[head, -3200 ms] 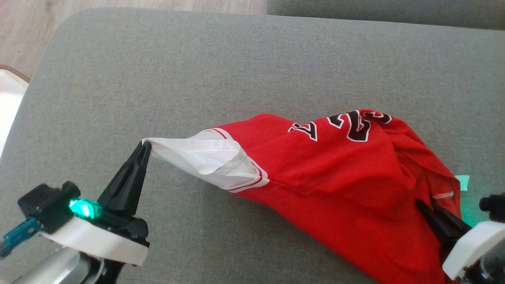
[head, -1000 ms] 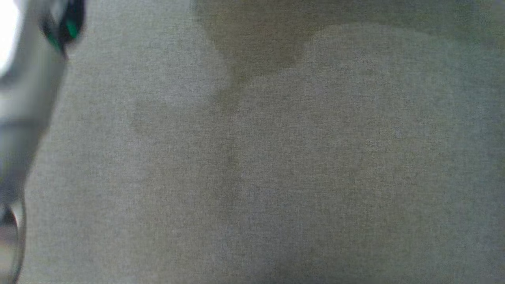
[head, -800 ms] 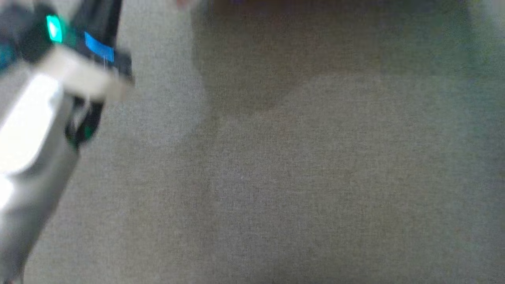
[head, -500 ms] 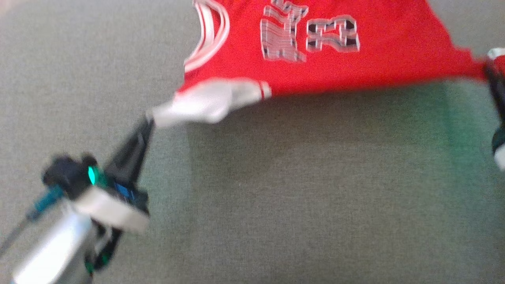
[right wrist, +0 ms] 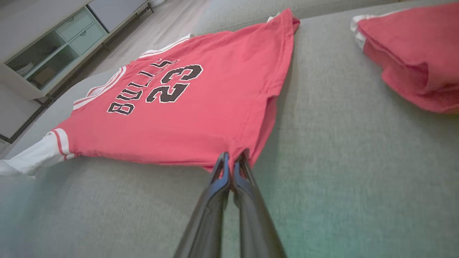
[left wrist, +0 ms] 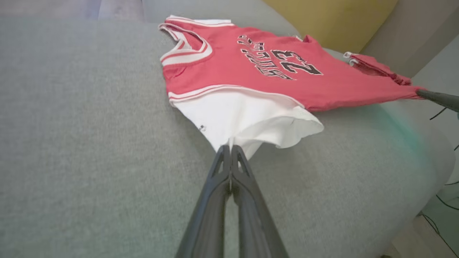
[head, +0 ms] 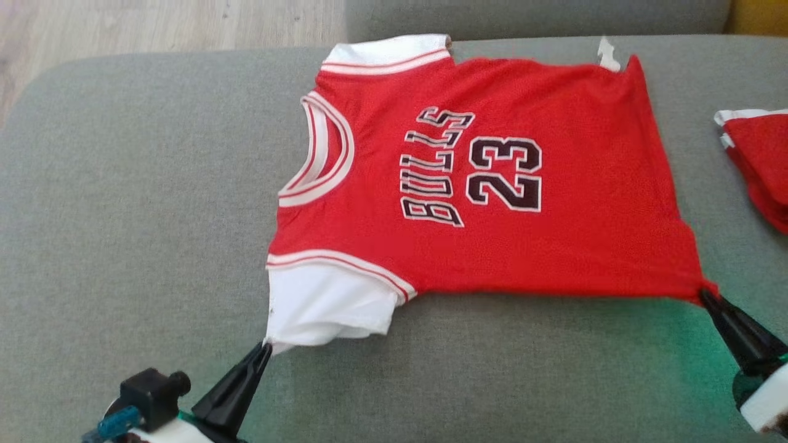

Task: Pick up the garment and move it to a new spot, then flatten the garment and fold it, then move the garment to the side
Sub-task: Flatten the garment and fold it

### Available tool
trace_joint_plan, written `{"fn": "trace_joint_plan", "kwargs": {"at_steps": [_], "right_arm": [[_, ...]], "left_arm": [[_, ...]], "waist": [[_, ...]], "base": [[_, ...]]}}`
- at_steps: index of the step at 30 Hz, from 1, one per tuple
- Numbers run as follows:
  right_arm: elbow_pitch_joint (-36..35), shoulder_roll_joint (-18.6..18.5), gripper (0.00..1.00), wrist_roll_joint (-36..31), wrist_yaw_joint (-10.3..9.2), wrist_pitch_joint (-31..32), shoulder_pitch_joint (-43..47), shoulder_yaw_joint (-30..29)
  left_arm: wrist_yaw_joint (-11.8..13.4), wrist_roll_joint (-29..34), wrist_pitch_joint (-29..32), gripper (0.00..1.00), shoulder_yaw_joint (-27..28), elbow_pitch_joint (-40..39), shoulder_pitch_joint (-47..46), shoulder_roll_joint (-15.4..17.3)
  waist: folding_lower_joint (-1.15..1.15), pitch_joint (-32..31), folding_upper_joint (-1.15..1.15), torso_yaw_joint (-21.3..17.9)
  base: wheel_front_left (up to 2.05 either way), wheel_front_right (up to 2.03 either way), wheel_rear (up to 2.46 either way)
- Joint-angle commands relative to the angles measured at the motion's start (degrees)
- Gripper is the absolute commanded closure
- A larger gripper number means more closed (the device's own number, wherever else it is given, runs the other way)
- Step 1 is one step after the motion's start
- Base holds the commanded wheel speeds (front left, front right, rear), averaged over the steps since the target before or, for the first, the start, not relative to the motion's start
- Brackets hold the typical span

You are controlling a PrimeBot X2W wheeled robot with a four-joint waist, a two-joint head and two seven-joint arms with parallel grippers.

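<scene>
The garment [head: 492, 184] is a red jersey with white sleeves and black lettering, spread flat on a grey cushion [head: 154, 184], neck toward the left of the head view. My left gripper [head: 265, 348] is shut on the tip of the near white sleeve [left wrist: 247, 118]. My right gripper [head: 707, 295] is shut on the near hem corner of the garment [right wrist: 186, 107]. In each wrist view, the left gripper [left wrist: 230, 147] and the right gripper [right wrist: 233, 157] show their fingers pressed together on the cloth. The near edge is stretched taut between both grippers.
A second folded red garment [head: 760, 160] lies at the cushion's right, also in the right wrist view [right wrist: 412, 53]. Wooden floor [head: 154, 24] runs beyond the cushion's far left. A cabinet [right wrist: 46, 50] stands past the cushion. A yellow cushion [left wrist: 330, 21] lies behind.
The head camera swung a lot, so the view shifted. The garment went from a bunched heap held at one point to lying spread flat; the left gripper kept its grip and the right gripper closed on the hem.
</scene>
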Motion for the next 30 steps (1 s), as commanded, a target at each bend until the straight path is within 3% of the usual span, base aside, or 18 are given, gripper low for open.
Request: {"fn": "trace_joint_plan", "kwargs": {"at_steps": [1, 11, 20, 30], "right_arm": [[-1.2, -2.2, 1.0, -0.1, 0.37, -0.8, 0.6, -2.0], [-1.5, 0.2, 1.0, -0.7, 0.37, -0.8, -1.4, -7.6], [-0.3, 1.2, 1.0, -2.1, 0.37, 1.5, -11.6, -9.3], [3.9, 3.5, 1.0, -4.8, 0.37, 6.3, -23.6, -5.5]], "left_arm": [[-0.6, -0.6, 0.5, 1.0, 2.2, -2.3, -2.1, 2.6], [-0.5, 3.0, 0.5, 1.0, 5.8, -2.9, -13.5, 3.0], [-3.8, 11.1, -1.4, 1.0, 5.4, 7.4, -34.2, -1.7], [-5.5, 17.0, -4.5, 1.0, 0.9, 23.2, -50.4, -7.1]], "waist": [[0.01, -0.6, 0.0, -0.1], [0.01, 1.7, 0.0, 0.1], [0.01, 9.3, 0.0, -0.1], [0.01, 15.2, 0.0, -0.6]], "base": [[0.0, 0.0, 0.0], [0.0, 0.0, 0.0], [0.0, 0.0, 0.0], [0.0, 0.0, 0.0]]}}
